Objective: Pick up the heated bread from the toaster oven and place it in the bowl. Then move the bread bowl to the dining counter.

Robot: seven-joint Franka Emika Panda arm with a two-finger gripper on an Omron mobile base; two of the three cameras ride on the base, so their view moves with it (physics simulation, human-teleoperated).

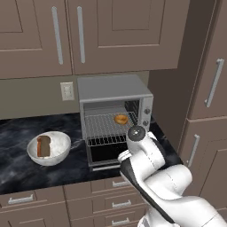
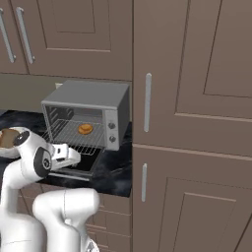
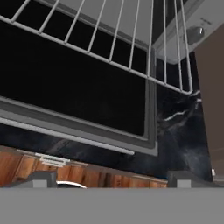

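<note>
Brown kitchen cabinets above black marble worktop [image 1: 17, 168]. Boxy silver-grey toaster oven [image 1: 113, 88] on worktop, dark-glass door [image 3: 65, 83] dropped open, wire rack [image 1: 104, 126] pulled out. Small round golden-orange bread [image 1: 120, 119] on rack, toward right. White speckled bowl [image 1: 48, 147] left of oven, apart, holding dark brown slice [image 1: 43, 146]. Gripper [image 3: 113, 177] over door's front edge, fingers spread wide, holding nothing.

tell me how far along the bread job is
Done: the toaster oven door is down and its wire rack is pulled out. In hand: nothing; the heated bread sits on the rack, and the open gripper hovers over the lowered door. Left: grasp the bread, place it in the bowl, which already holds a brown slice, then carry the bowl away.
</note>
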